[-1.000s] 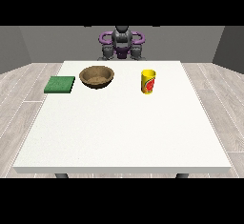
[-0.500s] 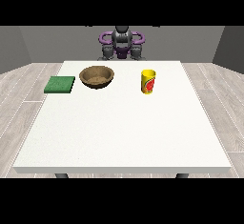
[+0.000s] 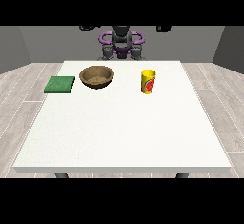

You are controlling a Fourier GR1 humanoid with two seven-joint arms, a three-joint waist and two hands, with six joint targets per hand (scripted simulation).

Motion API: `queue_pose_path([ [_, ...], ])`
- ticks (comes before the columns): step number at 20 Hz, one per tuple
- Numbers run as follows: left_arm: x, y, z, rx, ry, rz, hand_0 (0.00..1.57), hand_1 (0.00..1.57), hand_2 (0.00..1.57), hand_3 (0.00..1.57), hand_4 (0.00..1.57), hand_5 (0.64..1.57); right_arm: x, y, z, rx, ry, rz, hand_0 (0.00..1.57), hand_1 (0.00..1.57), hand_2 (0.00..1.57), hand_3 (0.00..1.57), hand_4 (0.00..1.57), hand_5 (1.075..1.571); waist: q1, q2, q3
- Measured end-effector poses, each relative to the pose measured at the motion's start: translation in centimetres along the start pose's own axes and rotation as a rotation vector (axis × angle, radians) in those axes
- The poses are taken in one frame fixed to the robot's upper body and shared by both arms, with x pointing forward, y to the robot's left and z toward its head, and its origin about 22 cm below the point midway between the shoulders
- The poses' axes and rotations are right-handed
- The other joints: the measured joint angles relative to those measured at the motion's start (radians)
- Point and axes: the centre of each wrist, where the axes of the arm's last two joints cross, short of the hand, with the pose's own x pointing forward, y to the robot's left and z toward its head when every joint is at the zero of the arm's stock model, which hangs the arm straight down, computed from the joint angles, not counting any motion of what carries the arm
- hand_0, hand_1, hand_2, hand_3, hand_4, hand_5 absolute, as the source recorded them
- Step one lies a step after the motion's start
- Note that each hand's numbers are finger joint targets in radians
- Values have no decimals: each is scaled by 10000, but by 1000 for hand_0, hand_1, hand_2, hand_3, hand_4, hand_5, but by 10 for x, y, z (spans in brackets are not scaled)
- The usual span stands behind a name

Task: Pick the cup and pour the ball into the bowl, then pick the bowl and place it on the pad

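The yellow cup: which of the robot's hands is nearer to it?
Its left hand, at the view's right, raised high behind the yellow cup. The hand at the view's left is raised farther off, beyond the bowl.

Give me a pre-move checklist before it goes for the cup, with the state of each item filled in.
1. Cup upright on the table: ok.
2. Ball inside the cup: cannot tell, the cup's inside is not visible.
3. Bowl upright, apart from the cup: ok.
4. Green pad bare, beside the bowl at the view's left: ok.
5. Hand at the view's right near the cup: not ok, it is raised at the top of the view, far behind the table.
6. Hand at the view's left holding nothing: cannot tell, only a dark shape shows.
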Motion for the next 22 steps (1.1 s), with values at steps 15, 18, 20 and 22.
queue_pose_path([
  [15,-105,52,20,837,-481,-963,0,0,0,0,0,1409,33,-34,3,233,-1394,58,0,0,0,0,0,1569,-621,1426,-4],
  [18,-122,55,27,901,-277,-996,0,0,0,0,0,1437,34,-48,5,142,-1375,5,0,0,0,0,0,1568,-668,1337,-3],
  [20,-130,63,29,1068,-228,-978,0,0,0,0,0,1444,35,-52,11,246,-1398,-30,0,0,0,0,0,1568,-860,1367,-4],
  [22,-142,69,35,1174,-190,-945,0,0,0,0,0,1439,42,-56,14,306,-1418,-44,0,0,0,0,0,1566,-943,1422,-5],
])
